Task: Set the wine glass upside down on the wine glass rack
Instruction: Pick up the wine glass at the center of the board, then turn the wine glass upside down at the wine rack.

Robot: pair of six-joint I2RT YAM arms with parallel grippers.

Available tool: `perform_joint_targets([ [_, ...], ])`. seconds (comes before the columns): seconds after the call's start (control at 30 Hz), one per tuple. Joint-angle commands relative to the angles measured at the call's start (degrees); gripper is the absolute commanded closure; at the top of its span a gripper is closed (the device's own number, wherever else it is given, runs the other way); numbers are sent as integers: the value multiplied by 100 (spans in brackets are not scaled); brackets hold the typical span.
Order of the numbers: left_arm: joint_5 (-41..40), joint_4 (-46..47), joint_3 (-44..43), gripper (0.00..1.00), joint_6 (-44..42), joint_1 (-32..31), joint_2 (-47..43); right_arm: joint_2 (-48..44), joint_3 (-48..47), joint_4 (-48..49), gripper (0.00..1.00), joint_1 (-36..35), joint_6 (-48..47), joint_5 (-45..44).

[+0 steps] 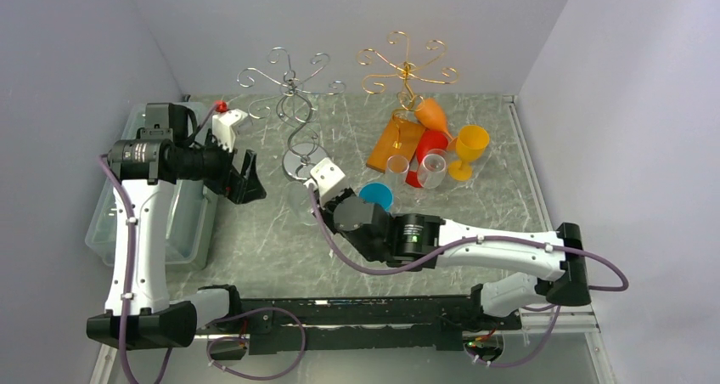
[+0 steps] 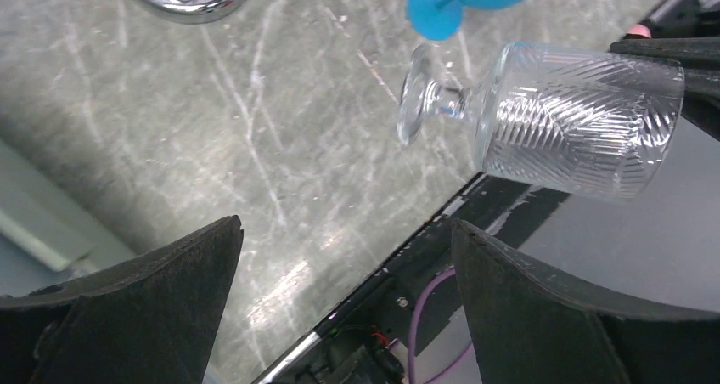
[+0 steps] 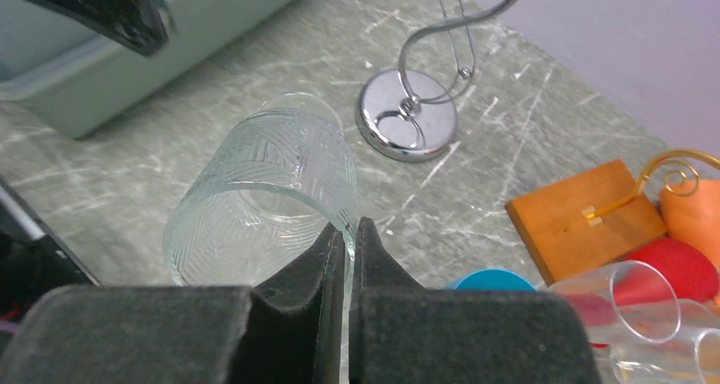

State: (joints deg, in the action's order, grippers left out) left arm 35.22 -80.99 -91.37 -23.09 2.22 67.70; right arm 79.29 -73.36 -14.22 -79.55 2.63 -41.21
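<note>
**A:** Wine glass (image 3: 263,184) first. Where do you have it?

**B:** You have it in your right gripper (image 3: 348,240). The two pads are pinched tight on the rim, one inside the bowl and one outside. It is a clear glass with a cut pattern, and it is held on its side with the foot pointing toward the left edge of the desk. It hangs about mid-desk, just on the near side of the round base of the silver wine glass rack (image 1: 294,116). It is up in the air, well clear of the desk.

**A:** And your other arm?

**B:** Your left gripper (image 2: 345,231) is spread wide with nothing between its fingers. It is near the left edge, beside the pale plastic bin (image 1: 182,231), turned toward the glass and well apart from it.

**A:** What else is on the desk?

**B:** The gold wine glass rack (image 1: 406,65) stands on a wooden block (image 1: 392,142) toward the far right corner. Orange, red and clear glasses crowd around that block. A blue plastic glass (image 1: 376,195) lies just beside your right wrist.
</note>
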Motion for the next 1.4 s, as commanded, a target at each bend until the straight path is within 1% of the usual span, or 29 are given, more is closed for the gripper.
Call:
perform_joint_targets([
  [0.0,1009,-35,135,1,-134,4,-75,-508,23,1016,100,-8,189,489],
  [0.2,1490,71,294,1,-219,-2,-148,-628,52,1546,100,-8,383,702],
  [0.37,1577,-46,234,4,-429,4,-204,-719,117,1967,100,-8,531,869],
  [0.47,1628,-155,205,10,-570,4,-175,-774,147,2134,100,0,609,969],
  [0.5,1654,-200,181,14,-623,0,-164,-790,166,2184,100,-4,644,1036],
  [0.6,1780,-297,119,33,-717,5,-128,-842,240,2342,100,22,824,1210],
  [0.63,1840,-366,81,36,-783,0,-107,-844,269,2401,100,26,891,1278],
  [0.67,1892,-421,43,37,-848,1,-89,-841,290,2465,100,41,966,1353],
  [0.77,1946,-487,-56,36,-957,5,-81,-794,320,2589,100,78,1103,1513],
  [0.83,1996,-560,-103,37,-1077,-1,-82,-774,356,2696,100,101,1176,1617],
  [0.87,2049,-623,-125,43,-1183,0,-82,-760,372,2759,100,122,1224,1684],
  [0.93,2211,-940,-190,71,-1549,2,-38,-729,411,2878,100,156,1288,1789],
  [0.97,2256,-1102,-234,83,-1738,-2,7,-718,434,2950,100,171,1304,1826],
  [1.0,2294,-1212,-281,92,-1882,1,56,-690,436,2992,100,182,1305,1847],
  [1.03,2288,-1292,-317,98,-1964,-1,96,-659,421,3010,100,197,1302,1859],
  [1.07,2252,-1322,-346,100,-2000,4,135,-619,393,3008,100,220,1313,1885],
  [1.13,2152,-1335,-412,100,-2058,3,192,-531,334,2981,100,258,1348,1973],
  [1.23,1689,-969,-476,100,-1878,0,138,-438,167,2679,100,297,1403,2034],
  [1.27,1517,-756,-473,100,-1792,0,74,-443,138,2583,97,311,1425,2054],
  [1.3,1333,-504,-444,100,-1741,3,-23,-451,112,2480,89,331,1464,2082],
  [1.37,1011,20,-355,100,-1721,-1,-252,-489,66,2184,62,396,1519,2152],
])
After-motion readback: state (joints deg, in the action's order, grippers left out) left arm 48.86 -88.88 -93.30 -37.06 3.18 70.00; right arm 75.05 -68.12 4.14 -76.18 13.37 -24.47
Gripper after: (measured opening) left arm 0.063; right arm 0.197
